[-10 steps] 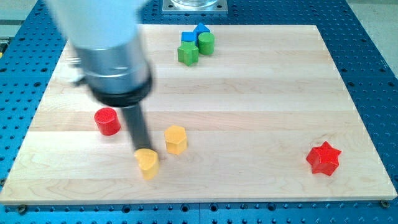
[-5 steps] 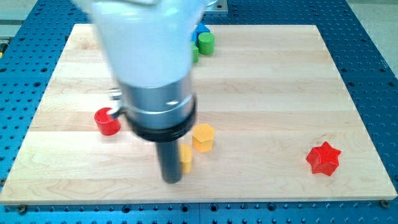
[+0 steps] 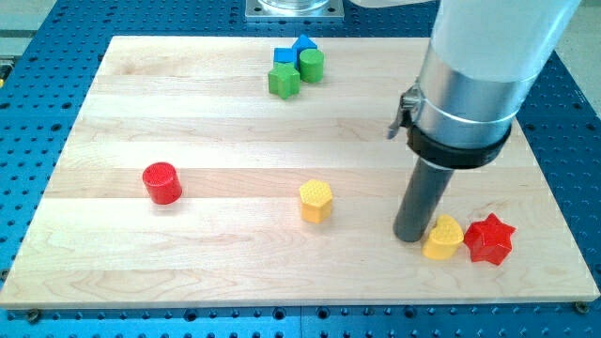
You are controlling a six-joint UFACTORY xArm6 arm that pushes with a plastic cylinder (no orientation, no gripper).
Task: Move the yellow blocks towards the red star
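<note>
Yellow block (image 3: 442,238) touching red star (image 3: 489,238), my tip (image 3: 410,237) beside it

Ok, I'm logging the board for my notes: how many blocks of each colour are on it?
Yellow: 2, a hexagonal block and a rounded one
Red: 2, a cylinder and a star
Green: 2
Blue: 2
Total: 8

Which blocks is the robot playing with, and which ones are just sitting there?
In the game: my tip, beside the yellow heart-like block that touches the red star; the yellow hexagon block, waiting mid-board.

Just sitting: red cylinder, green star, green cylinder, blue blocks.
</note>
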